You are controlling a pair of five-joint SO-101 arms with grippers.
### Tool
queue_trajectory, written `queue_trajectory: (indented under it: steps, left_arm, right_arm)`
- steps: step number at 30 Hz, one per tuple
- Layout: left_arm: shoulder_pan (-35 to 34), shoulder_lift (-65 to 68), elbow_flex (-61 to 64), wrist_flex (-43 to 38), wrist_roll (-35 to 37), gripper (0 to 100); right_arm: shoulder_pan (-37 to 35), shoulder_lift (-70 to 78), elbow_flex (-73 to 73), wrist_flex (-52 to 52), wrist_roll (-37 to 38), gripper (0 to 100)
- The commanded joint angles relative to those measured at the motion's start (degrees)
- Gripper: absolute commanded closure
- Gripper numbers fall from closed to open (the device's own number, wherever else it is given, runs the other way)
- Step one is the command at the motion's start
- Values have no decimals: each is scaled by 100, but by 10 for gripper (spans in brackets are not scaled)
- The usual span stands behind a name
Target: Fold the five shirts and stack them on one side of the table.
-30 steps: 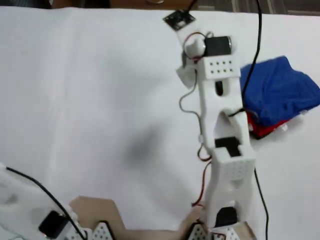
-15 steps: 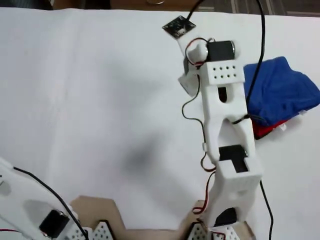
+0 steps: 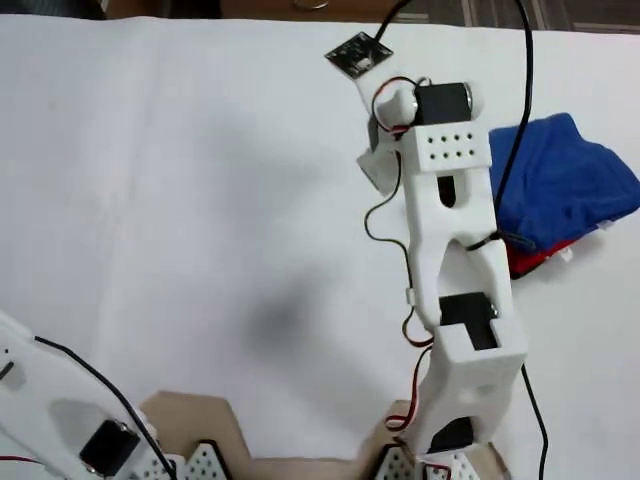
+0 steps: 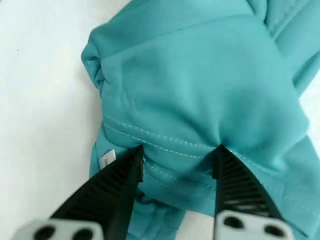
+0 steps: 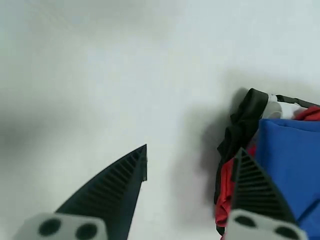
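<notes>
Shifted sideways, right jaws hang spread, empty, beside blue shirt (image 3: 570,180); left jaws, spread, press teal shirt (image 4: 200,85).

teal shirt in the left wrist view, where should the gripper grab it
Pinch the double-stitched hem of the teal shirt, coming straight down from above. It humps into a ridge between the open jaws of the left gripper, so closing there should probably catch the edge.
</notes>
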Motion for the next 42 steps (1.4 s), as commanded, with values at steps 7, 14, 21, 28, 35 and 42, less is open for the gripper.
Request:
queue_trajectory:
  steps: [7, 14, 21, 28, 35, 42]
  left_arm:
    - [290, 132, 40, 369, -26, 814]
    - [1055, 53, -48, 1073, 105, 980]
    - [2356, -589, -1516, 2514, 88, 979]
    - [3429, -2268, -1464, 3165, 149, 979]
    - [4536, -3824, -1411, 3288, 149, 980]
    - [5697, -4870, -1411, 3297, 580, 980]
  right_arm:
    - [-171, -409, -26, 84, 18, 733]
    - [-136, -409, -18, 84, 0, 733]
    - [-66, -365, -18, 84, -9, 733]
    - [760, -356, -18, 48, -18, 733]
    - [1552, -207, -18, -92, -18, 733]
    - [1895, 418, -62, -189, -466, 732]
